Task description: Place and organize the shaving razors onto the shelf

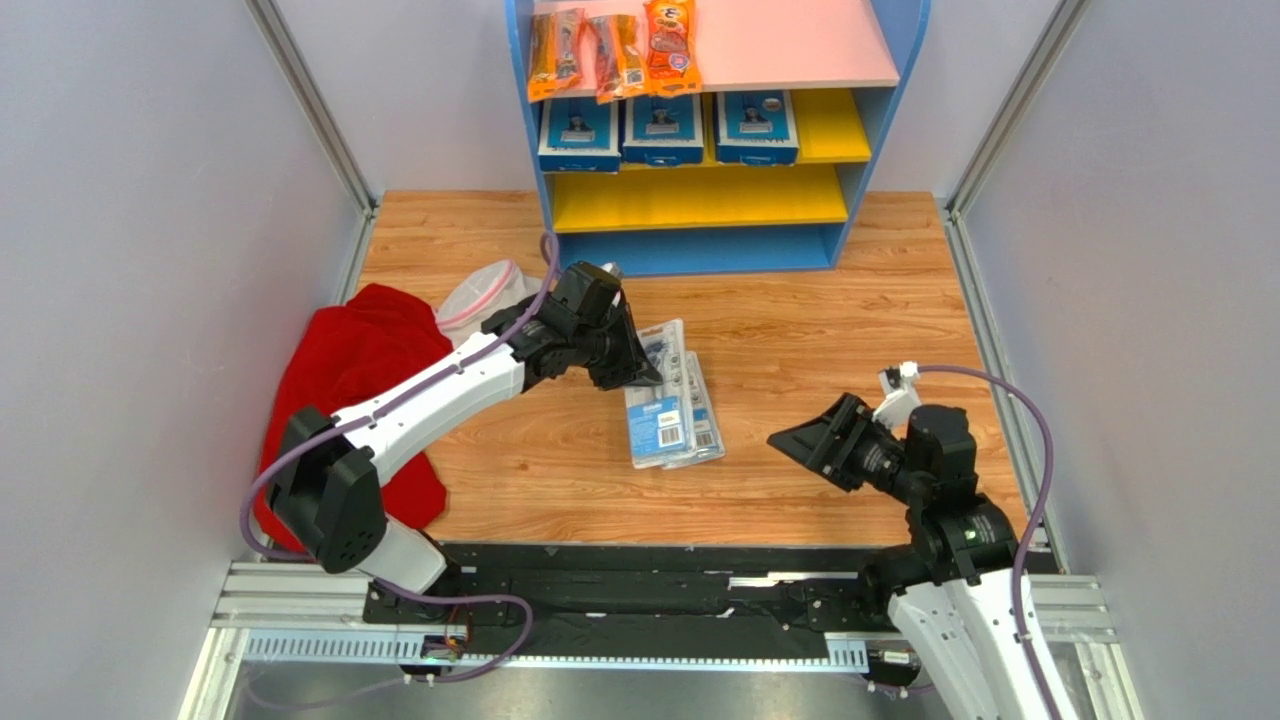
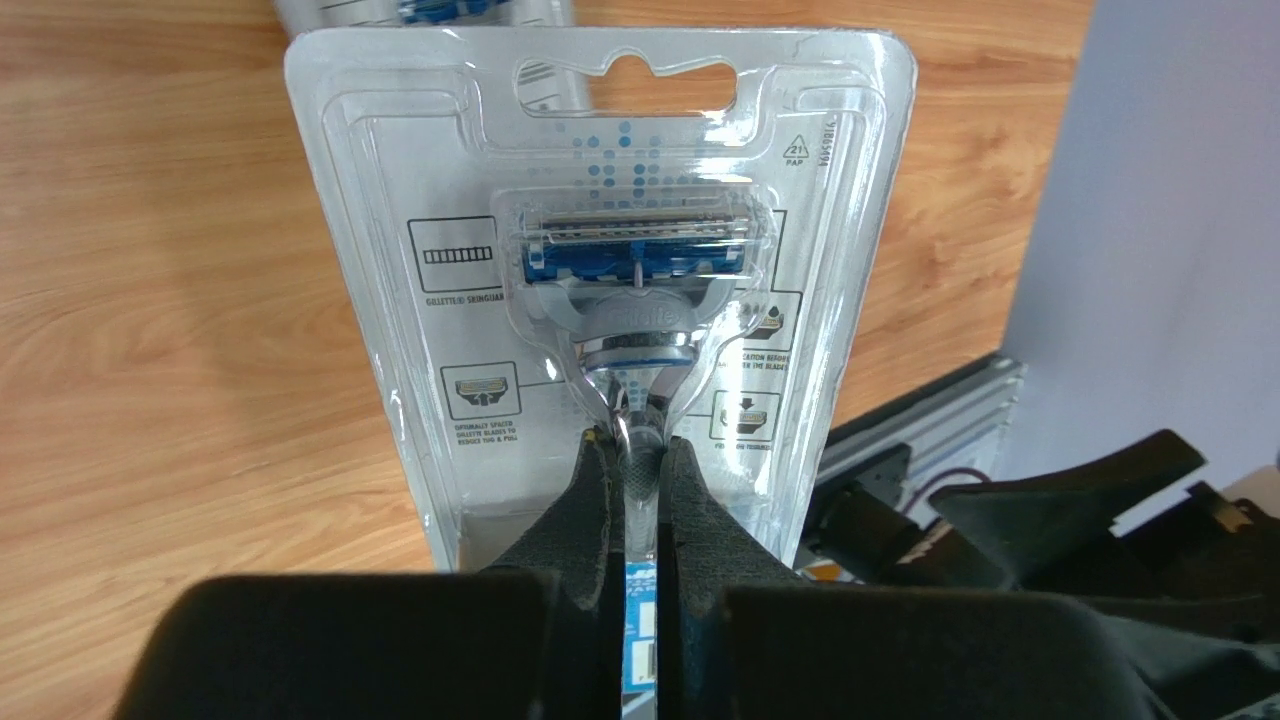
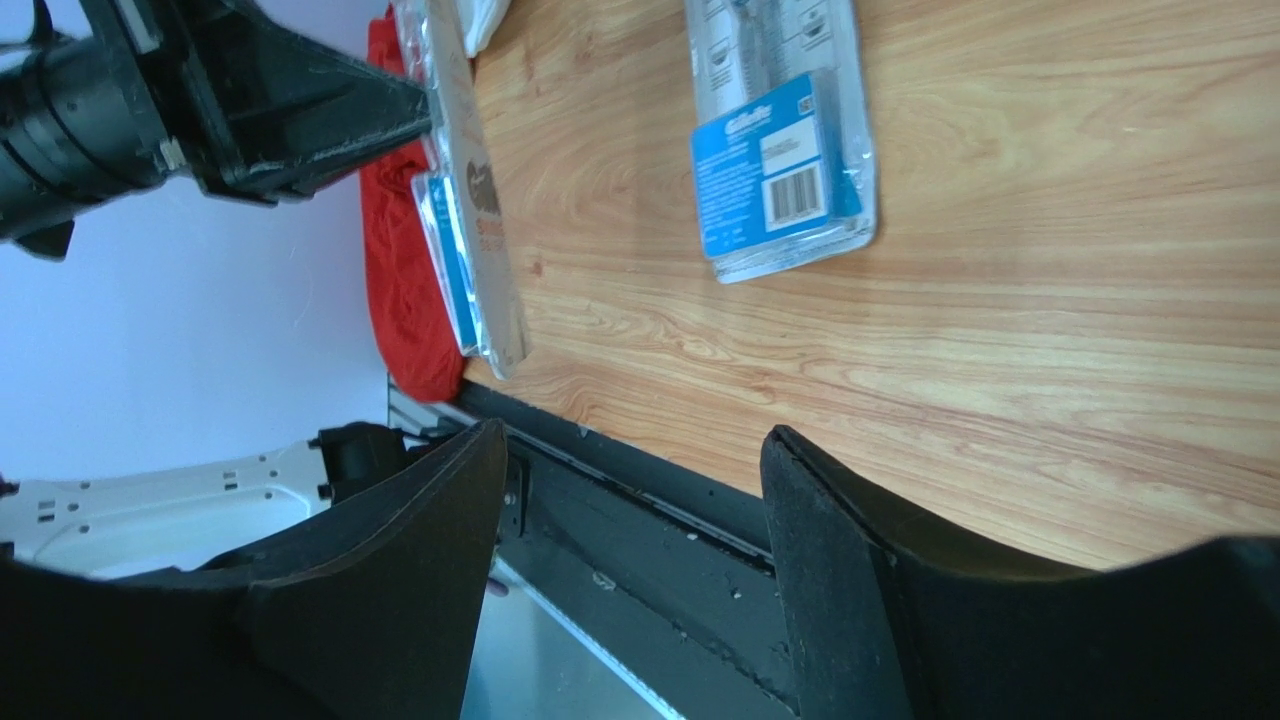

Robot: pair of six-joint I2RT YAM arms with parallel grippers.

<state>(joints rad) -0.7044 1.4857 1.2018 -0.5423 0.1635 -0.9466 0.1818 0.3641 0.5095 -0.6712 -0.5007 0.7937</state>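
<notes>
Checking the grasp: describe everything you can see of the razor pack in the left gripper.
The razor pack is a clear plastic blister with a hang slot at the far end, over pale card printed with diagrams. A razor sits inside, blue-and-silver head crosswise. The left gripper grips it around the middle, jaws shut over the handle. The right wrist view shows it edge-on above the wooden table; whether it touches the wood is unclear.

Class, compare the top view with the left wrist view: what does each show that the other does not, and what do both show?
Only top: the shelf holding three packs, orange packets, red cloth. Only left wrist: the razor head and pictograms inside the held pack. Both: left gripper shut on that pack, wooden table.
</notes>
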